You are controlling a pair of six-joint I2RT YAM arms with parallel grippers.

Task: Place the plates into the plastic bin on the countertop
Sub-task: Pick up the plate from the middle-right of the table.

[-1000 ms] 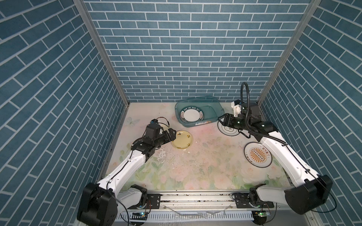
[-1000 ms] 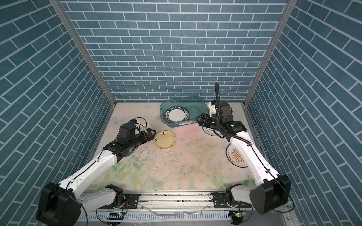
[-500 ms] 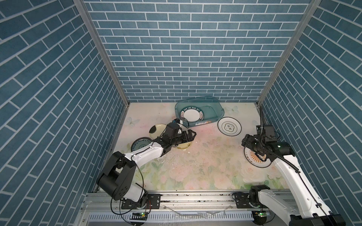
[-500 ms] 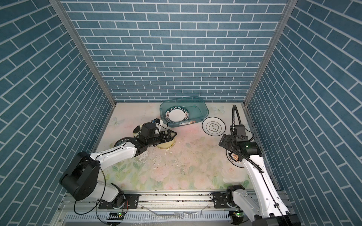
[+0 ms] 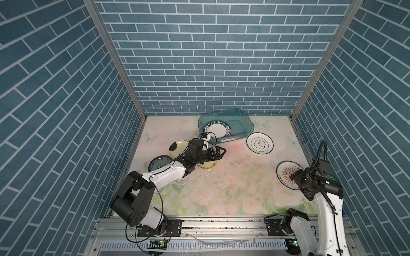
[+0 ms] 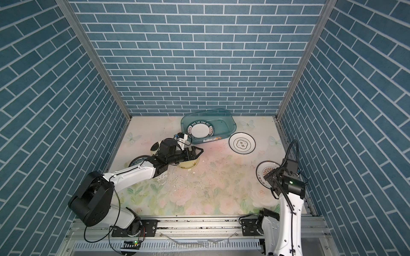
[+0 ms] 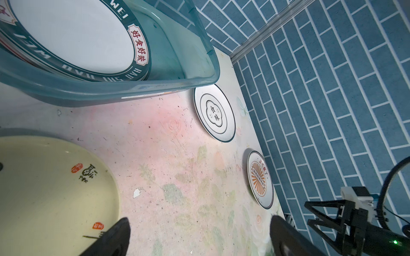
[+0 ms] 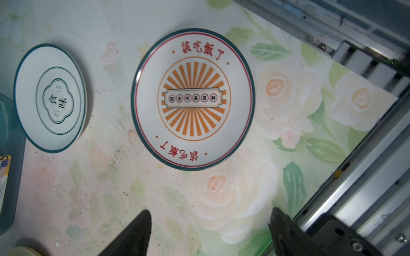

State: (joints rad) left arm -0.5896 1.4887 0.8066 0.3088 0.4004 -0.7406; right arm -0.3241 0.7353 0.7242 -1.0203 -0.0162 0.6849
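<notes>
While both pincers stand spread and empty, the left gripper (image 7: 199, 221) hangs at the edge of a pale yellow plate (image 7: 51, 188). The right gripper (image 8: 210, 215) hovers near an orange-sunburst plate (image 8: 193, 99). One white green-rimmed plate (image 5: 217, 131), lettered, lies inside the translucent teal plastic bin (image 5: 240, 127) at the back of the floral countertop (image 5: 233, 177).

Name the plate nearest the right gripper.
The orange-sunburst plate, just ahead of the open right gripper; the others lie farther off, near the bin and left arm.

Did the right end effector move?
Yes. The right end effector moved away from the plastic bin, toward the front rail, ending by the sunburst plate.
</notes>
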